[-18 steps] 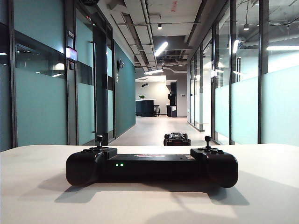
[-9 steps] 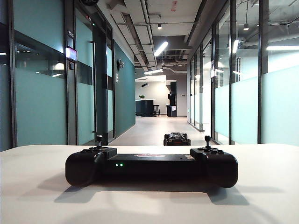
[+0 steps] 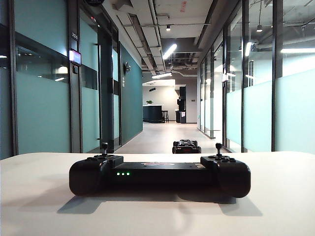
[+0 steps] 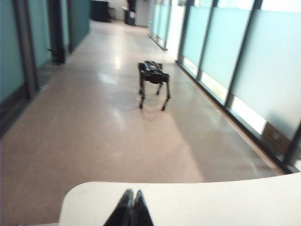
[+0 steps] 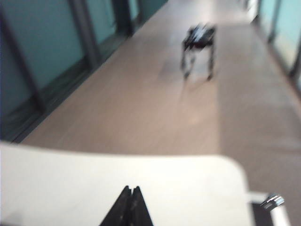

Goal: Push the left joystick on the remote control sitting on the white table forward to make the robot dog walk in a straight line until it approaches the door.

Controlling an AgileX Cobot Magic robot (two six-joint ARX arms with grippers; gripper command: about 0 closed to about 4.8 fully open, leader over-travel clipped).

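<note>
Looking at the exterior view, I see the remote control [image 3: 159,174] lying in the lower middle of the frame on the white table [image 3: 39,206], with green lights lit on its flat bar. The left joystick [image 3: 104,147] stands upright on the left end of the controller and nothing touches it; a second stick rises on the right end. Behind the controller, just right of centre, the robot dog [image 3: 186,146] shows low on the corridor floor, and the far end of the corridor is well beyond it.

In this view no arm is visible. The left gripper [image 4: 129,207] appears only at the bottom edge of the left wrist view, its fingers pressed together and holding nothing, above the rounded table edge. The right gripper [image 5: 128,205] is the same at the bottom of its own view, closed and empty. Both wrist views show the dog standing on the floor, well apart from the table.

My worry is the small knob: I judge that a closed fingertip can slip off it, or press a flat button beside it. If the push goes a little sideways, the dog may turn toward the glass wall on the right. A hard push could also slide the whole controller on the smooth table.

I see no container here.
</note>
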